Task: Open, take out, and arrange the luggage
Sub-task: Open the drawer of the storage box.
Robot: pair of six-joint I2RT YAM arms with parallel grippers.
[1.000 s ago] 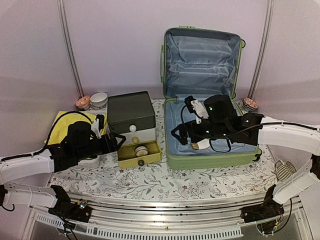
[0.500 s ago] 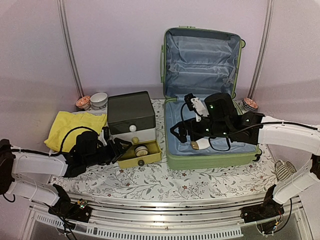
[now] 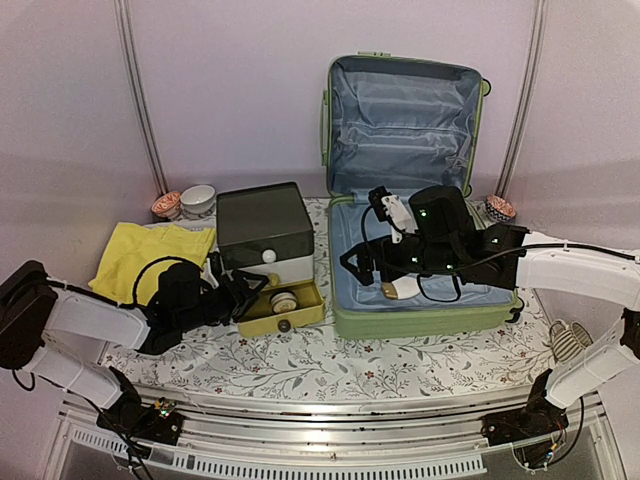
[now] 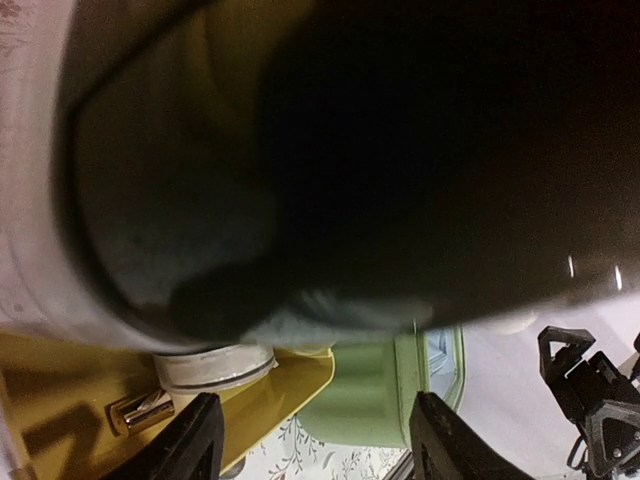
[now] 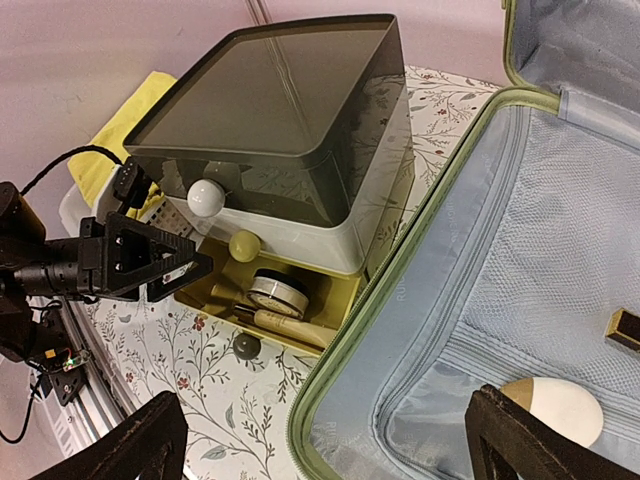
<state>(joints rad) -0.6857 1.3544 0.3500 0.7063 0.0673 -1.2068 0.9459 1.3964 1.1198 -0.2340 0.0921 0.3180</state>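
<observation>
- The luggage (image 3: 400,120) sits at the right of the worktop (image 3: 300,365), base flat, lid upright behind it.
- A drawer box (image 3: 265,232) stands just left of it; its lower drawer (image 3: 303,318) juts forward, a jar (image 3: 284,300) inside.
- A cloth (image 3: 150,255) lies left of the box, two bowls (image 3: 197,197) behind it.
- The left pincer (image 3: 250,290) is just before the box, beside the drawer; the right pincer (image 3: 358,265) over the luggage base.
</observation>
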